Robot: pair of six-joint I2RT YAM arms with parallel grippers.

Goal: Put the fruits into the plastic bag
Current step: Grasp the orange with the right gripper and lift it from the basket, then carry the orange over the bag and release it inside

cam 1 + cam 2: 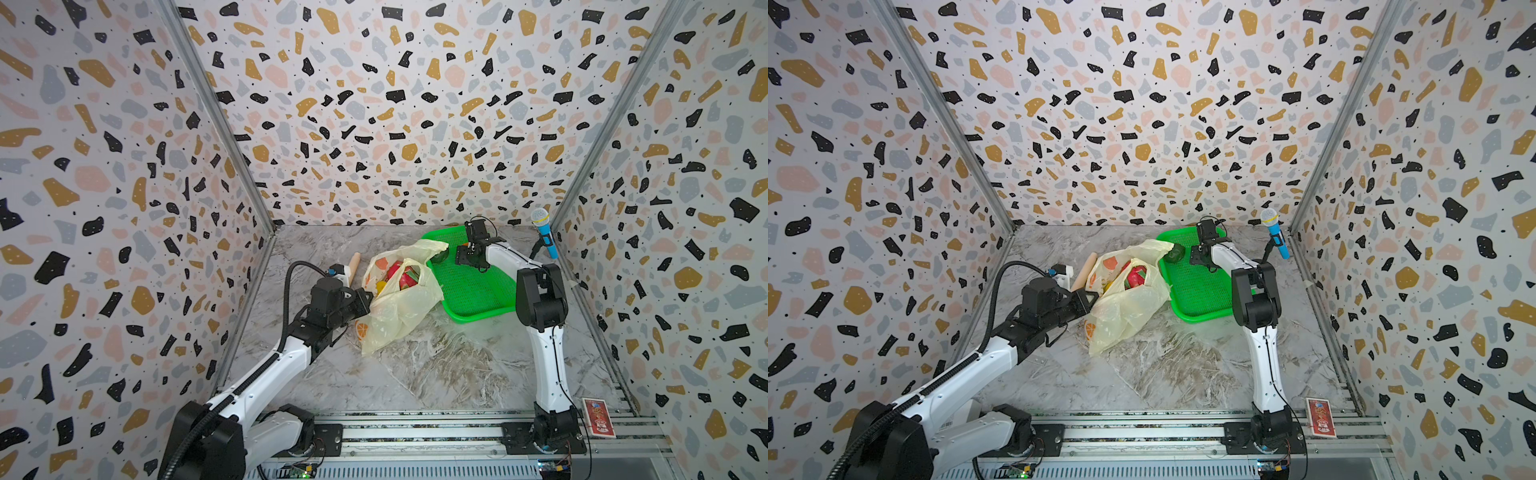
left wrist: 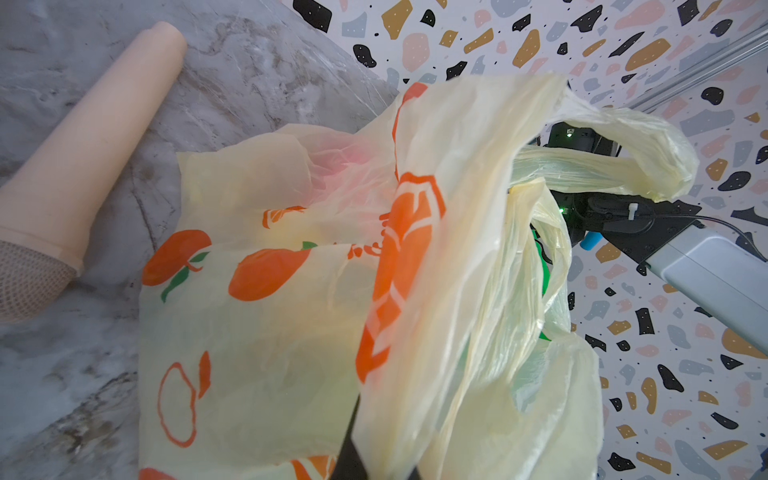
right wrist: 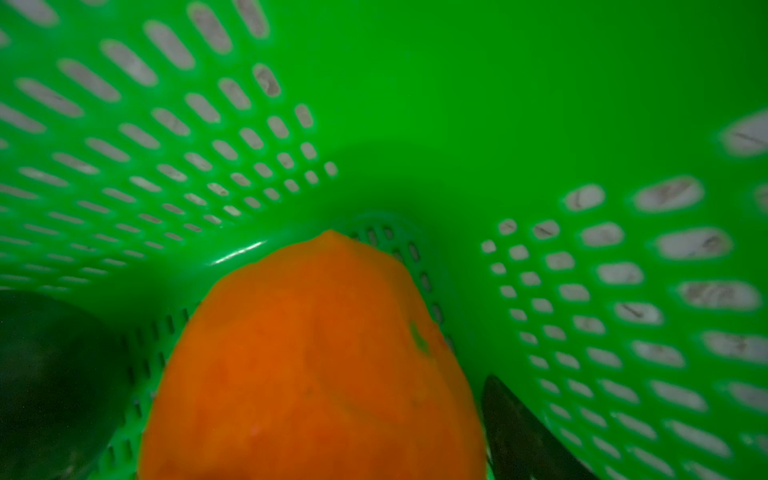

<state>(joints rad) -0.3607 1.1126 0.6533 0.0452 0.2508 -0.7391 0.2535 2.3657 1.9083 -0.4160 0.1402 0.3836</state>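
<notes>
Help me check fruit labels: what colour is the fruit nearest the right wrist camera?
The fruit is orange; the right wrist view shows it best.

My left arm (image 1: 266,374) reaches forward and low, with the left gripper (image 1: 365,300) pinched shut on the plastic bag (image 1: 399,316). My right arm (image 1: 548,365) stands upright, elbow bent, wrist pitched down. The right gripper (image 1: 467,257) has its jaws apart; I can't tell if it grips.
</notes>
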